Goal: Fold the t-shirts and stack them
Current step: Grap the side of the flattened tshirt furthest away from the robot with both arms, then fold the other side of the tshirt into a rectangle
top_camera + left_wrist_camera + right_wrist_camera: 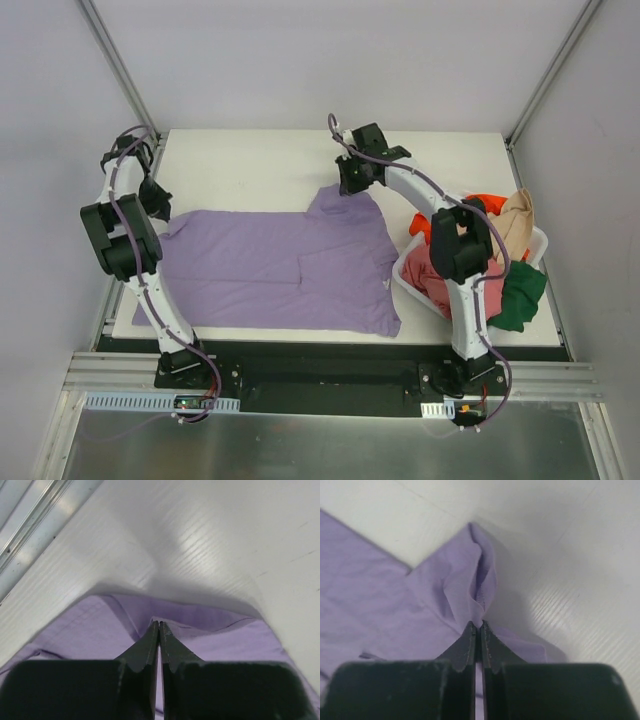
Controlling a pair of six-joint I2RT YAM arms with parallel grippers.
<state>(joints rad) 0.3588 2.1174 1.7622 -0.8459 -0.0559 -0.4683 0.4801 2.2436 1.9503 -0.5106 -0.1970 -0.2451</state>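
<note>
A lavender t-shirt (280,270) lies partly folded on the white table. My left gripper (158,205) is shut on its far left edge; in the left wrist view (159,625) the cloth (100,630) is pinched between the closed black fingers. My right gripper (347,186) is shut on a sleeve at the shirt's far right; in the right wrist view (477,625) the lavender cloth (470,585) bunches up from the tips. Orange-red (488,205), beige (515,225), dusty pink (435,280) and dark green (520,295) t-shirts sit piled in the basket.
A white plastic basket (405,275) stands at the right edge of the table, beside my right arm. The cell walls and metal frame posts close in the table at left, right and back.
</note>
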